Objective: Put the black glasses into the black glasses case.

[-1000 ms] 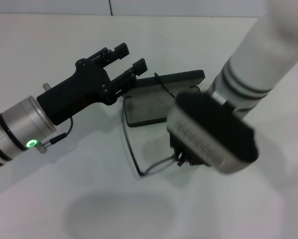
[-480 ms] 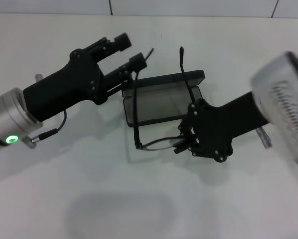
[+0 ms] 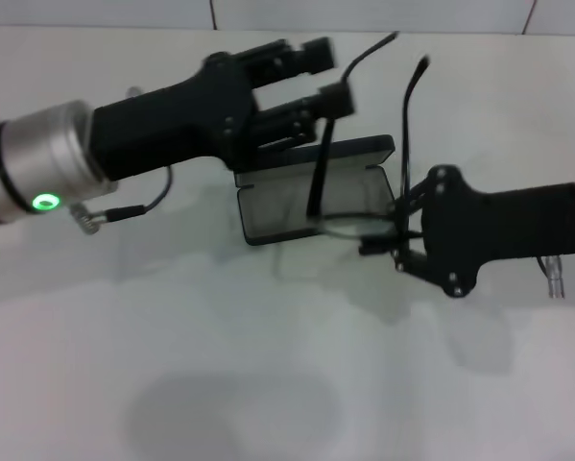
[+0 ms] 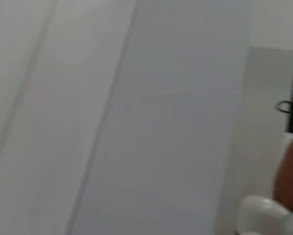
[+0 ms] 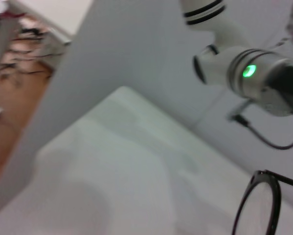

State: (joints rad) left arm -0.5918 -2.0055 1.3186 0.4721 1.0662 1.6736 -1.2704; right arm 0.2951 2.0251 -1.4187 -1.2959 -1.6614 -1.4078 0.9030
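Note:
The black glasses case (image 3: 292,204) lies open on the white table, grey lining up, its lid (image 3: 359,151) raised at the far side. My right gripper (image 3: 400,235) comes in from the right and is shut on the black glasses (image 3: 352,226) at the front frame. It holds them over the case's right part, with both temple arms (image 3: 409,125) sticking up and away. One lens also shows in the right wrist view (image 5: 256,208). My left gripper (image 3: 327,75) is open and hovers over the case's far edge, its lower finger beside one temple arm.
The white table (image 3: 220,365) spreads wide in front of the case. A tiled wall edge (image 3: 210,14) runs along the back. The left arm's silver wrist with a green light (image 3: 45,202) and a dangling cable (image 3: 124,211) hang over the table's left part.
My right gripper has turned and lifted the glasses from in front of the case to over it, temples now pointing up. My left gripper has moved right, over the case's far edge.

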